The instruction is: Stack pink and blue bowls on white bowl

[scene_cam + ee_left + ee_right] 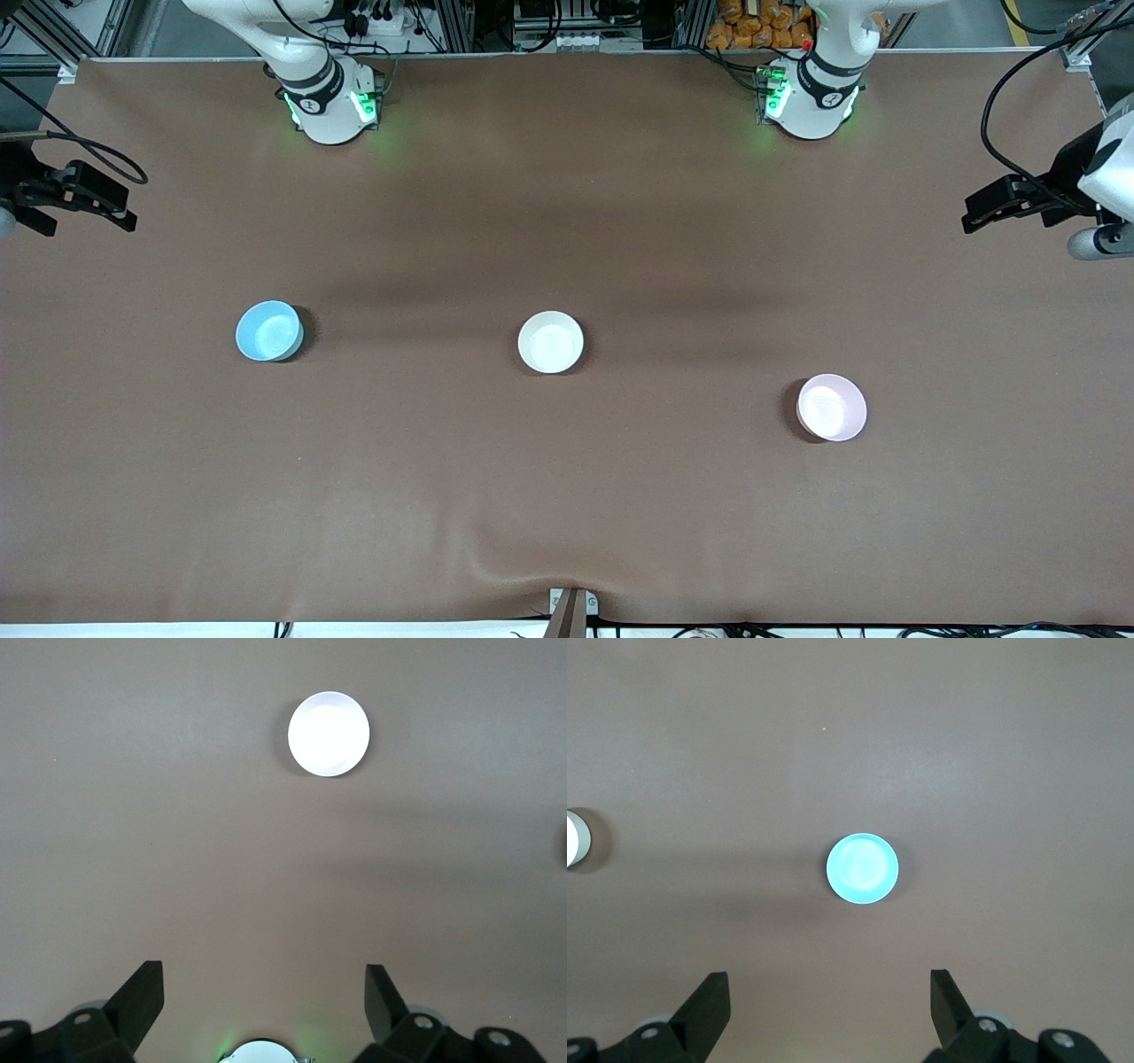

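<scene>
The white bowl sits mid-table. The light blue bowl sits toward the right arm's end, and also shows in the right wrist view. The pale pink bowl sits toward the left arm's end, a little nearer the front camera. In the left wrist view it looks washed out, almost white. My left gripper is open and empty, high over the left arm's end of the table. My right gripper is open and empty, high over the right arm's end. All three bowls stand apart, upright and empty.
The brown table cover has a wrinkle at its front edge by a small clamp. The right arm's base and the left arm's base stand along the back edge. The white bowl's rim shows at the edge of the right wrist view.
</scene>
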